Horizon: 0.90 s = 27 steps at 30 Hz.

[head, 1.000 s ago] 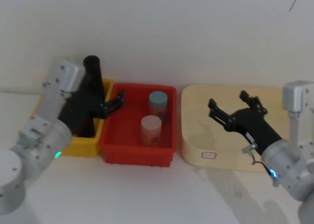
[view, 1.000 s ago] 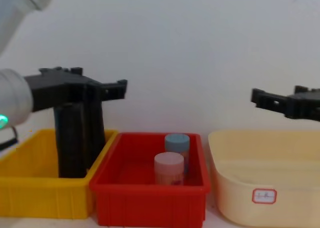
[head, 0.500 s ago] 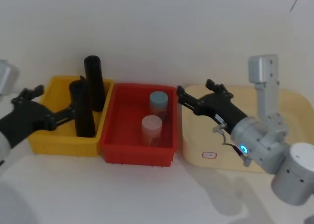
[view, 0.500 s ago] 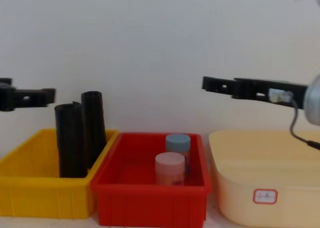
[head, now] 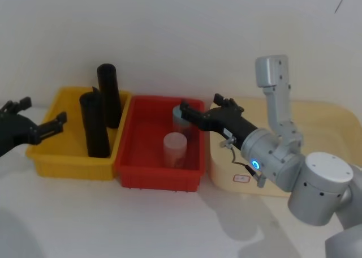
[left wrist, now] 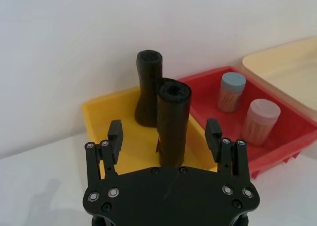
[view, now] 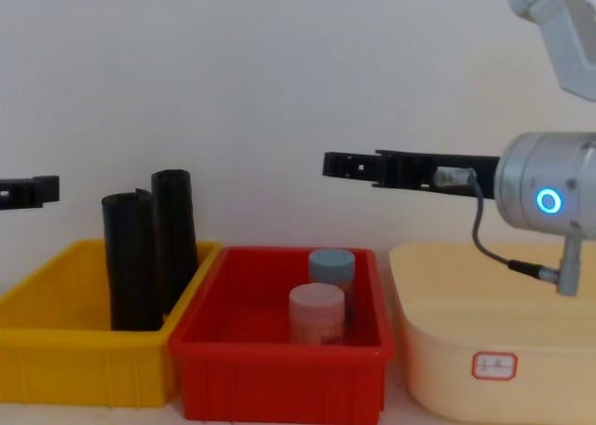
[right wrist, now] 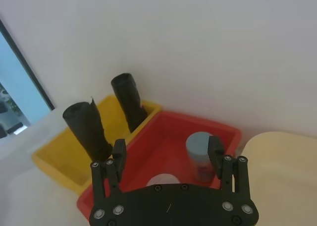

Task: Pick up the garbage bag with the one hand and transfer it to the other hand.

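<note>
Head view, garbage bag: we see a matte black, tightly wound roll standing upright in the yellow bin, toward the bin's right side, long axis vertical.
Head view, second roll: a matching black cylinder stands just behind it, in the yellow bin's far right corner.
Head view, left gripper: the left gripper hangs just left of the yellow bin, ridged black fingers spread, holding nothing.
Head view, right gripper: the right gripper is well to the right of the yellow bin, over the glossy red bin, released and pointing back toward the yellow bin.
Left wrist view, garbage bag: the roll shows its hollow, round top end pointing up; the left gripper is spread wide, short of the yellow bin.
Right wrist view, garbage bag: the roll has a loose flap at its top edge; the right gripper gapes empty.
Chest view, garbage bag: the thick cylinder rises well above the yellow bin's smooth plastic wall, just in front of the second roll.
Chest view, jars: a pink-lidded jar and a blue-lidded jar stand in the red bin, which sits right against the yellow bin.
</note>
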Motion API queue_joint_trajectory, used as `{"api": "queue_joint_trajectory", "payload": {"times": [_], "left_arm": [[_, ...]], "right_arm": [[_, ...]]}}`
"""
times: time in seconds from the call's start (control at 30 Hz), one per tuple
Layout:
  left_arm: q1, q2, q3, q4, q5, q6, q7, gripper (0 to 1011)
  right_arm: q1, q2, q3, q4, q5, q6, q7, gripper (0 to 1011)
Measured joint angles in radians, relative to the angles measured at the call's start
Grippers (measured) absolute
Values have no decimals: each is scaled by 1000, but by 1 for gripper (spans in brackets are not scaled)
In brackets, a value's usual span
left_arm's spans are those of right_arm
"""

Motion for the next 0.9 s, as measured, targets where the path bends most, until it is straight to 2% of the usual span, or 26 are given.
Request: {"api": "queue_joint_trajectory", "payload": {"times": [0.33, 0.5, 0.9], "left_arm": [[-133, -42, 67, 147, 1, -40, -61, 1001], [-215, -70, 112, 231, 14, -55, -85, 1001], [-332, -113, 183, 359, 26, -61, -130, 1001]], "right_arm": [[3, -11, -17, -1, -3, 43, -4, 1000], [6, -13, -27, -3, -7, 64, 1, 1000], [11, -14, -41, 4, -10, 81, 18, 1000]]}}
